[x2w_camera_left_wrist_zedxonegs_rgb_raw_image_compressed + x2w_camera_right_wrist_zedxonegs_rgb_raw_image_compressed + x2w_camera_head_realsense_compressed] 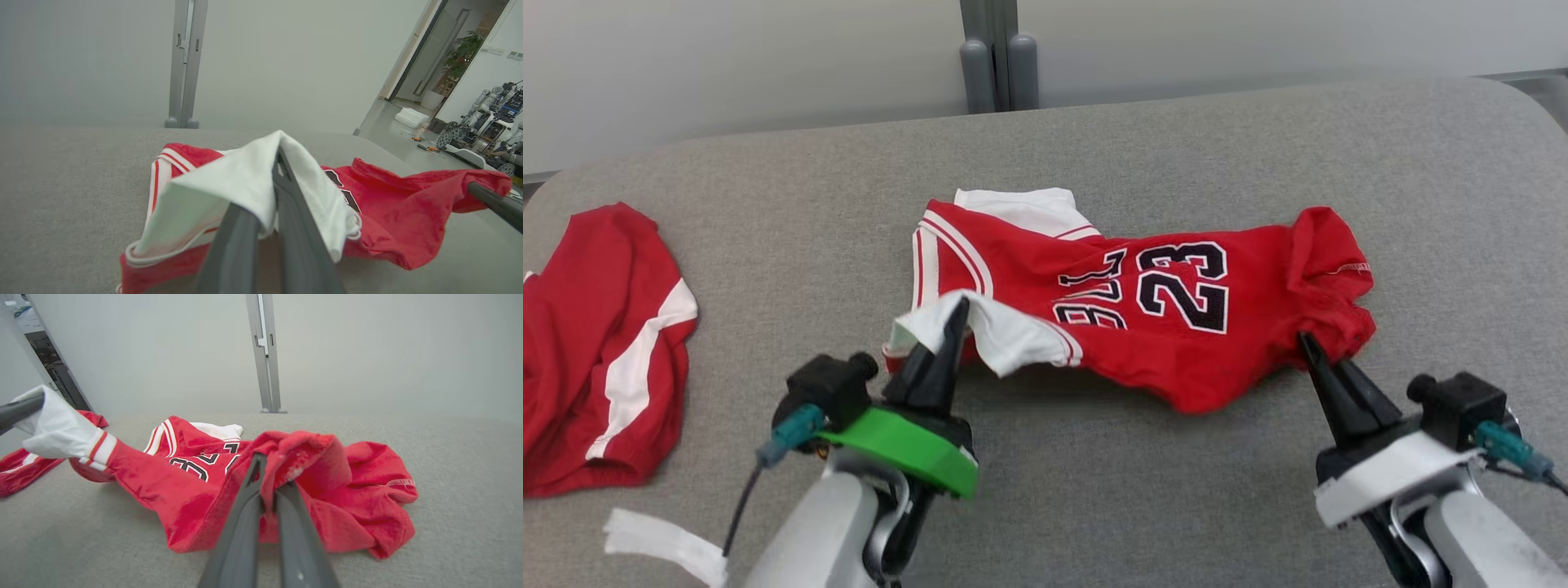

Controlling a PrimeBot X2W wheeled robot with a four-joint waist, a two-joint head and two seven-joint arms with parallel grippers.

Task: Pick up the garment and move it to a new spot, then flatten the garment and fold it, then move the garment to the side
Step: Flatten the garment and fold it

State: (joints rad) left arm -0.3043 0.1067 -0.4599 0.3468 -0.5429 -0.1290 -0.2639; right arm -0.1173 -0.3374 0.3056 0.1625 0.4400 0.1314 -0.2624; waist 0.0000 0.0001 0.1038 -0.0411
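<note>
The garment [1176,318] is a red jersey with white trim and a black "23", lying crumpled across the middle of the grey table [1094,147]. My left gripper [962,306] is shut on its white sleeve end [245,179], lifted a little off the table. At the jersey's right end my right gripper [1304,339] is shut on a bunched red fold [294,457]. The cloth sags between the two grips. In the left wrist view the right gripper's dark finger [490,200] shows at the jersey's far end.
A second red and white garment [596,351] lies at the table's left edge. A white strip [666,543] lies near the front left. A grey post [999,57] stands behind the table's far edge, before a pale wall.
</note>
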